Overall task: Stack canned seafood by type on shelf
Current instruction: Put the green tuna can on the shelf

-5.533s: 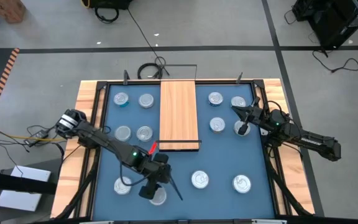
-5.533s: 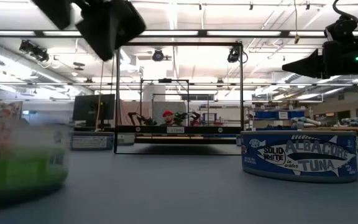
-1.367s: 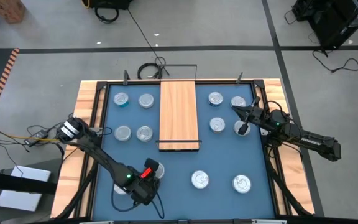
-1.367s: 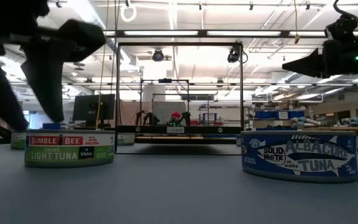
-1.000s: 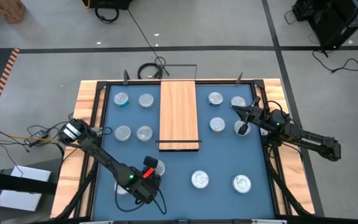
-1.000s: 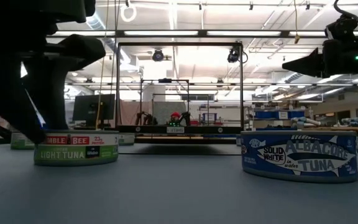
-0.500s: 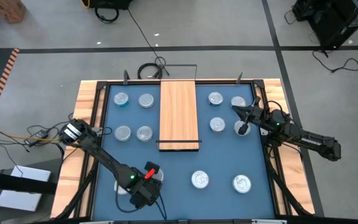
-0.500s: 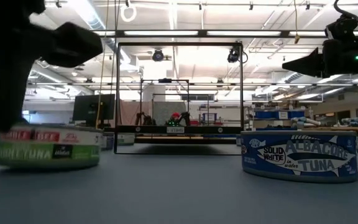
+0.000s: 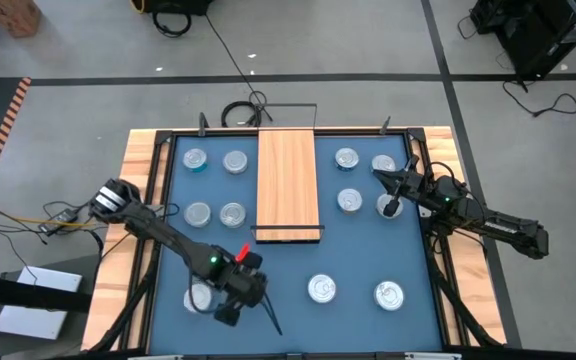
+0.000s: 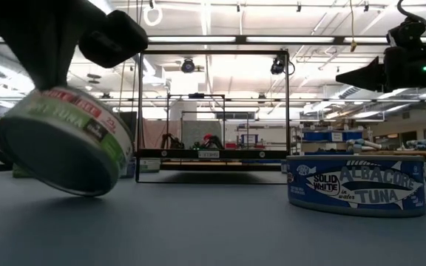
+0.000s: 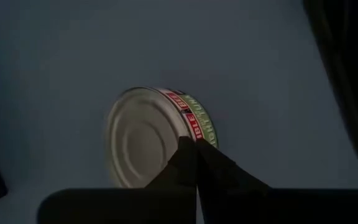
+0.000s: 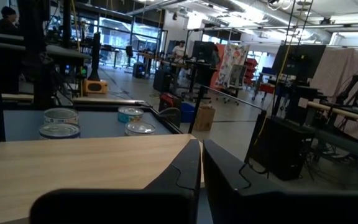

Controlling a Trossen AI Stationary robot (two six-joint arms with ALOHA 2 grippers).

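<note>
My left gripper [image 9: 234, 298] hangs over the table's near left part, shut on a green-labelled tin of canned seafood [image 10: 61, 140] that stands tipped. That tin is hidden under the gripper in the high view. A second tin [image 9: 200, 296] rests flat beside it. My right gripper [image 9: 375, 171] waits shut at the far right, level, above the tins there [image 9: 349, 200]. The shelf [image 9: 288, 180], a light-wood board with a black frame, lies in the table's far middle. My left gripper pinches the green-labelled tin at its rim [image 11: 190, 127], where the flat silver face meets the labelled side, between its two shut fingers [image 11: 185, 158]. The fingers slant down from above. The tin is tilted, its flat face [image 10: 43, 159] turned outward; whether its low edge touches the table, I cannot tell.
Several more tins rest flat on the blue table: two pairs left of the shelf [image 9: 232, 213], others to its right [image 9: 346, 158], two near the front right [image 9: 321, 289]. A blue albacore tin [image 10: 357, 185] sits close to the low camera. A wooden rim [image 9: 138, 200] borders the table.
My left gripper has shut on the green-labelled tin, dragged it a little toward the table's left, then risen and turned. The tin, flat on the table a second ago, is now tipped up with one edge raised high.
</note>
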